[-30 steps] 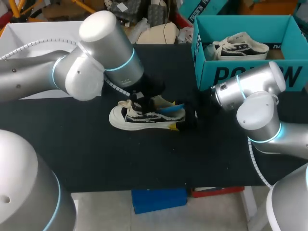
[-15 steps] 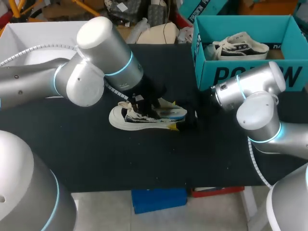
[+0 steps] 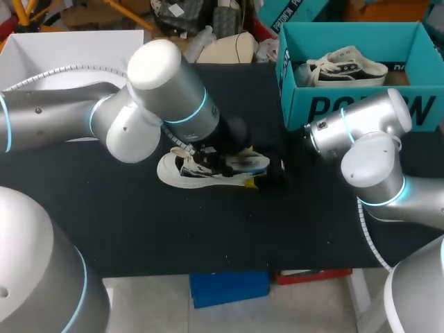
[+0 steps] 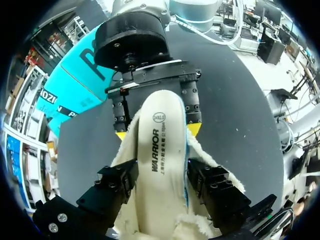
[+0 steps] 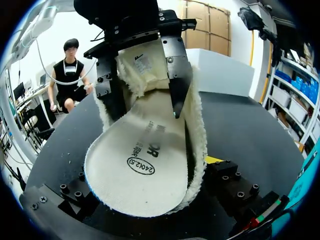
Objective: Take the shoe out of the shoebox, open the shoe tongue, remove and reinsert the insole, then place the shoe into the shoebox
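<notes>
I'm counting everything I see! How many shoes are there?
2. One shoe lies on the table; the other shoe sits inside the teal shoebox. The box could hide more.

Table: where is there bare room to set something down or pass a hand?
Free: the wide strip of table along the near edge, in front of the shoe; also the patch behind the shoe, left of the shoebox. Crowded: the middle, where the left hand and right hand meet at the shoe.
</notes>
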Tool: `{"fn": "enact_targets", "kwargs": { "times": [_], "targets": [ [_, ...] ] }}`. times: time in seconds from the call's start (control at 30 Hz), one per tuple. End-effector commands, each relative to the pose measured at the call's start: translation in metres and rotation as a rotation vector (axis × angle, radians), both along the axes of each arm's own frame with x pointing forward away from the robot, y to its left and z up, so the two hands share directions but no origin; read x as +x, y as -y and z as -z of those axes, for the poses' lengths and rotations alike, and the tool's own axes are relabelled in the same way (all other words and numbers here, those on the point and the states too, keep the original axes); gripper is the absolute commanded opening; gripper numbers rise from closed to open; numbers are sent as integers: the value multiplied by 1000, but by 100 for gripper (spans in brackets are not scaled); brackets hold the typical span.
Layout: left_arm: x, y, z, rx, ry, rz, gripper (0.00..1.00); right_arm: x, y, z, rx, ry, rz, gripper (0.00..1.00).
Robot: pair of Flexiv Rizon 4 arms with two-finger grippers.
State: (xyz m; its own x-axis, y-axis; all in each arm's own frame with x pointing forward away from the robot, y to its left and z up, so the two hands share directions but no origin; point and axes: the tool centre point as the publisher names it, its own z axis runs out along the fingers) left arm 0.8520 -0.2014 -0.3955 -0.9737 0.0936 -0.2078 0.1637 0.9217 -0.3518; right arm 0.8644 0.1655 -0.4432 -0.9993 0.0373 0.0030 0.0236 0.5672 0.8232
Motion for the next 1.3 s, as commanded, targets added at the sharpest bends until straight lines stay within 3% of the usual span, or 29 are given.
{"fn": "enact_targets", "kwargs": {
  "times": [0.03, 0.63, 0.73, 0.77, 0.8, 0.83, 1.03, 1.3],
  "targets": [
    [1, 10, 11, -7, 10, -4, 61, -2, -2, 9, -2, -2, 2, 0],
    [14, 28, 4, -67, 106, -83, 43, -2, -2, 9, -2, -2, 2, 0],
    [14, 29, 3, -67, 107, -84, 35, -2, -2, 9, -2, -2, 2, 0],
    [15, 30, 4, -66, 106, -83, 23, -2, -2, 9, -2, -2, 2, 0],
    [15, 31, 4, -66, 104, -89, 2, -2, -2, 9, -2, -2, 2, 0],
    [15, 31, 4, -67, 103, -90, 0, -2, -2, 9, -2, -2, 2, 0],
    [6, 28, -10, -94, 96, -59, 0, -2, -2, 9, -2, -2, 2, 0],
    [-28, 12, -63, -134, 89, 70, 0, -2, -2, 9, -2, -2, 2, 0]
  ]
}}
